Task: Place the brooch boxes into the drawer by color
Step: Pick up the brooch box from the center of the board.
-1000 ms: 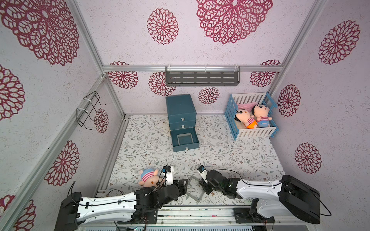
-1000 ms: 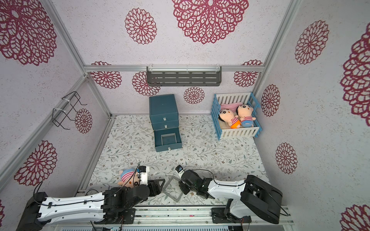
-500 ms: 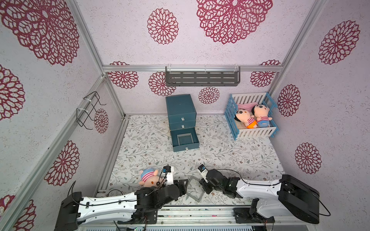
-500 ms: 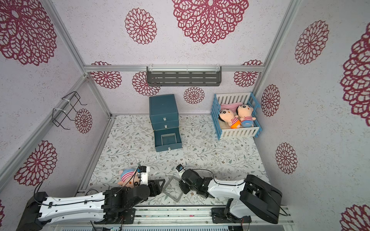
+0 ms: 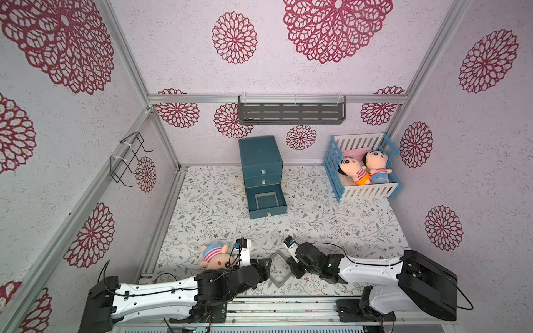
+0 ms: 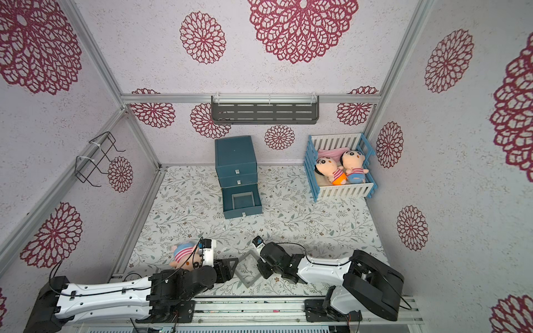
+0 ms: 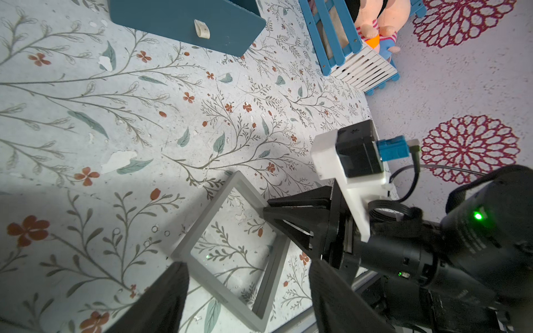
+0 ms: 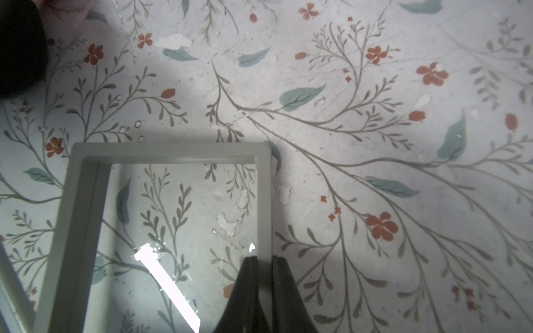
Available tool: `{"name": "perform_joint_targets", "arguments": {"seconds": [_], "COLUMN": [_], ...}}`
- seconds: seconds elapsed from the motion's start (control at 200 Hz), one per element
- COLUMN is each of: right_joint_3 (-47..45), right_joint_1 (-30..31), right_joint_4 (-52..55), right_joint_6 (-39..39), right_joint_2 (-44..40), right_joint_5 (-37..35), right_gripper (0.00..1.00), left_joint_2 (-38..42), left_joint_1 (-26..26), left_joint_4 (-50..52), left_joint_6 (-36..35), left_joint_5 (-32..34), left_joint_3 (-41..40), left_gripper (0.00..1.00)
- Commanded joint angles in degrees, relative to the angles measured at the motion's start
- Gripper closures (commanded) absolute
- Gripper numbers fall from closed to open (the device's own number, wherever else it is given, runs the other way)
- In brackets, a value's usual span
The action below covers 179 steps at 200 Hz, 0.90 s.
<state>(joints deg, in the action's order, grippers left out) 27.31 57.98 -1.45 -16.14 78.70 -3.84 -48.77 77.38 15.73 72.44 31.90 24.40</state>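
One grey brooch box (image 5: 265, 201) is lying in the open bottom drawer (image 5: 268, 212), mid-frame. The right gripper (image 8: 263, 261) is pinching the second grey brooch box (image 5: 278, 270), lower centre. The left gripper (image 7: 247, 262) is hanging wide open over it.

No readable text, labels or numbers anywhere.

Bright, even light; top views bow at the edges.
We see white glare on the grey brooch box (image 8: 173, 213) beside the right gripper (image 8: 264, 261), soft shadow beneath it.
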Motion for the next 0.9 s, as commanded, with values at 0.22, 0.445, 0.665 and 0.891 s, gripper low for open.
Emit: {"name": "perform_joint_targets", "arguments": {"seconds": [0.22,0.445,0.665,0.891], "right_joint_3": [3.7,4.8,8.3,12.8], "right_joint_1": [-0.1,-0.1,-1.8,-4.7], "right_joint_4": [3.2,4.5,6.9,11.7], "right_joint_6": [-1.2,-4.0,-6.2,-8.4], "right_joint_2": [0.6,-0.5,-0.9,0.3], "right_joint_5": [-6.5,-8.5,-9.2,-9.9], "right_gripper": [1.0,1.0,1.0,1.0], "left_joint_2": [-0.3,-0.7,-1.7,-2.7], "left_joint_1": [0.5,0.0,-2.0,-7.1], "left_joint_4": [0.3,0.2,-0.3,0.2], "left_joint_6": [-0.9,-0.9,-3.2,-6.5], "left_joint_5": [0.6,0.0,-2.6,-6.3], "left_joint_3": [1.3,1.5,2.5,4.4], "left_gripper": [0.27,0.27,0.27,0.27]}}
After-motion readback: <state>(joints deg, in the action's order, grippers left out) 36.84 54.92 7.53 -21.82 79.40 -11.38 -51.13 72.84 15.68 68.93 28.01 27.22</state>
